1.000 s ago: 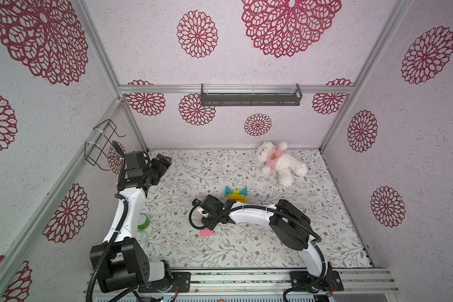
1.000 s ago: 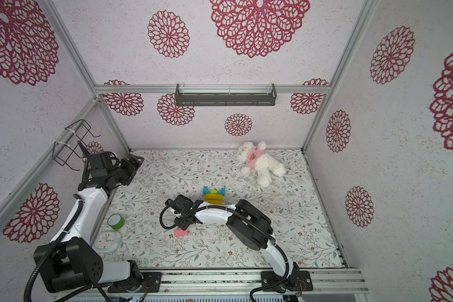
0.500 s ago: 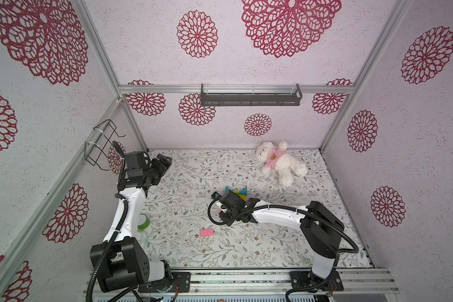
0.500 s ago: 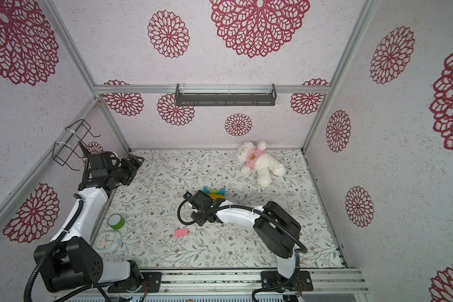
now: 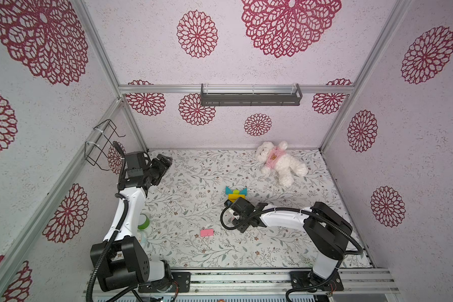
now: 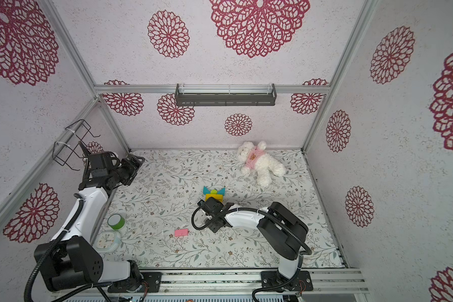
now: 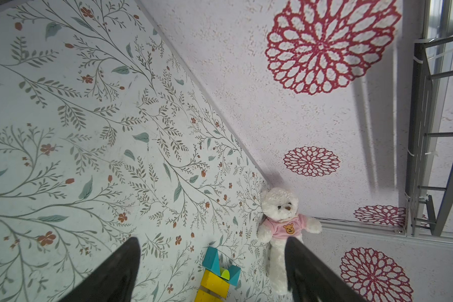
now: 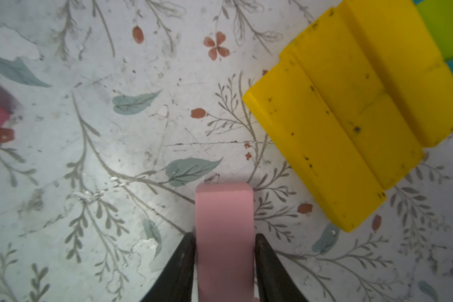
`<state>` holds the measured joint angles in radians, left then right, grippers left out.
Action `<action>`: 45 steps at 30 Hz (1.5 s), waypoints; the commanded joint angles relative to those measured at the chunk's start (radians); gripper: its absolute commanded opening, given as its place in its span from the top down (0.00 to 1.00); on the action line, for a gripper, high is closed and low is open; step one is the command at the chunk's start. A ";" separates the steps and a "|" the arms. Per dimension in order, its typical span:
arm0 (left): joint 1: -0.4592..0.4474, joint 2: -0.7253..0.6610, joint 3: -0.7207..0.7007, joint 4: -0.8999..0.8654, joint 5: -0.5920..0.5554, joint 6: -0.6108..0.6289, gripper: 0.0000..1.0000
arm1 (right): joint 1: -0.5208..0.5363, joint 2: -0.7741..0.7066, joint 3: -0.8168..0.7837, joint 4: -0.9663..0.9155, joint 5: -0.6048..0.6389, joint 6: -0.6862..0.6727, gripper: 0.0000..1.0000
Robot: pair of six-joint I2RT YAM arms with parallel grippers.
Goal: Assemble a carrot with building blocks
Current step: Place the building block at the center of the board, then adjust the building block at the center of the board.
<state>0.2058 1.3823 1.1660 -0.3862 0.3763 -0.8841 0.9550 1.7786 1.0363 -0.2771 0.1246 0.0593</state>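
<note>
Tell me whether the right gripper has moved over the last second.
Yes. The right gripper, a pink block in it, went from by the loose pink block to beside the yellow bars.

Carrot partly covered from above
In both top views the right gripper hides its lower bars and the pink block between the fingers; whether they press it is unclear.

The left gripper hangs spread wide; the right gripper, low, flanks the pink block, grip unclear.
</note>
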 commanded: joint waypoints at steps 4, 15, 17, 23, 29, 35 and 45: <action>-0.003 0.005 -0.003 0.015 0.006 -0.006 0.12 | -0.005 -0.076 -0.010 -0.027 0.045 0.016 0.44; -0.011 0.006 -0.003 0.017 0.004 -0.005 0.12 | -0.006 -0.158 -0.080 -0.069 0.064 0.066 0.46; -0.013 0.006 -0.003 0.017 0.002 -0.004 0.12 | -0.007 -0.153 -0.083 -0.065 0.063 0.069 0.47; -0.017 0.008 -0.002 0.015 0.000 -0.003 0.12 | -0.026 -0.191 -0.106 -0.056 0.101 0.101 0.47; -0.023 0.008 -0.002 0.016 0.005 -0.005 0.12 | -0.142 -0.203 -0.092 -0.094 0.104 0.069 0.55; -0.029 0.008 -0.002 0.016 0.001 -0.003 0.12 | -0.200 -0.120 -0.038 -0.071 0.083 0.066 0.56; -0.031 0.013 -0.003 0.016 0.006 -0.005 0.12 | -0.215 -0.025 0.016 -0.031 0.072 0.065 0.56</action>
<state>0.1810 1.3884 1.1660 -0.3859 0.3775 -0.8841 0.7506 1.7542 1.0271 -0.3153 0.1947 0.1307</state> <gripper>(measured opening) 0.884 0.439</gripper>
